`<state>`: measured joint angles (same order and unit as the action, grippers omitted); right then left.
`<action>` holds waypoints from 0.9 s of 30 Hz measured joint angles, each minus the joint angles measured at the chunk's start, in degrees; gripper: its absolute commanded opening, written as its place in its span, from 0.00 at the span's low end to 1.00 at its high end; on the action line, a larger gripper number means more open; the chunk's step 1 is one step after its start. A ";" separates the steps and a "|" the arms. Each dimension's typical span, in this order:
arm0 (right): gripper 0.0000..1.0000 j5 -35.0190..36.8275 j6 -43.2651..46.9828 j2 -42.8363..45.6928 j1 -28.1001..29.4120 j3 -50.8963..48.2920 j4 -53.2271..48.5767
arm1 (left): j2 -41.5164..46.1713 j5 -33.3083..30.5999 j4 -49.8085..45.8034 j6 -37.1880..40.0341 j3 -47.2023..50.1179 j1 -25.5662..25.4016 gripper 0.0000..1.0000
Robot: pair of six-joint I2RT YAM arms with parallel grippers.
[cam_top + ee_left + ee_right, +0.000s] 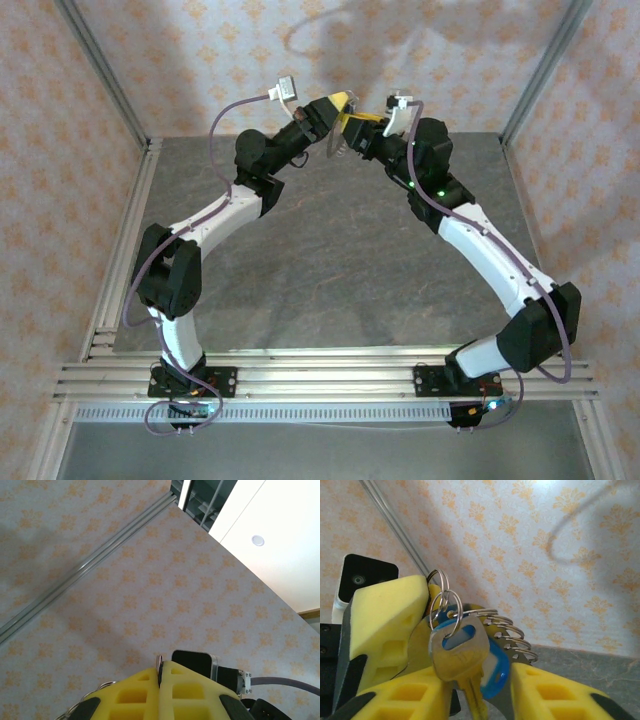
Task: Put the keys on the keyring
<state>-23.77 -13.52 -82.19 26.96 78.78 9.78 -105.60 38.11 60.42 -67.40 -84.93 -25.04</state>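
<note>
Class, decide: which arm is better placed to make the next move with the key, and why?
Probably right. The right hand, fingers open, brackets the hanging key; the left hand is shut on the keyring, steadying it.

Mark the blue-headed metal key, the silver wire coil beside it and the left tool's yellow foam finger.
Blue-headed metal key (462, 652): right wrist view, on its metal head.
Silver wire coil (514, 632): right wrist view, on a middle loop.
Left tool's yellow foam finger (385, 622): right wrist view, on its broad side face.
</note>
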 measured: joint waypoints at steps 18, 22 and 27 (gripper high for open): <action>0.00 -4.70 0.85 -0.04 1.31 0.11 -4.02 | 0.02 0.37 -2.32 2.80 0.00 0.09 0.00; 0.00 -4.50 0.74 -0.04 1.88 0.11 -4.28 | 0.02 0.55 -2.36 2.97 0.00 0.33 0.00; 0.00 -3.63 1.03 -0.04 2.05 0.09 -4.48 | 0.02 0.57 -2.45 2.97 0.00 0.33 0.00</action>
<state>-27.40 -12.49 -82.24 29.02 78.87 5.30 -105.58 38.68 57.98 -64.42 -84.93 -24.71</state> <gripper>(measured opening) 0.046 0.044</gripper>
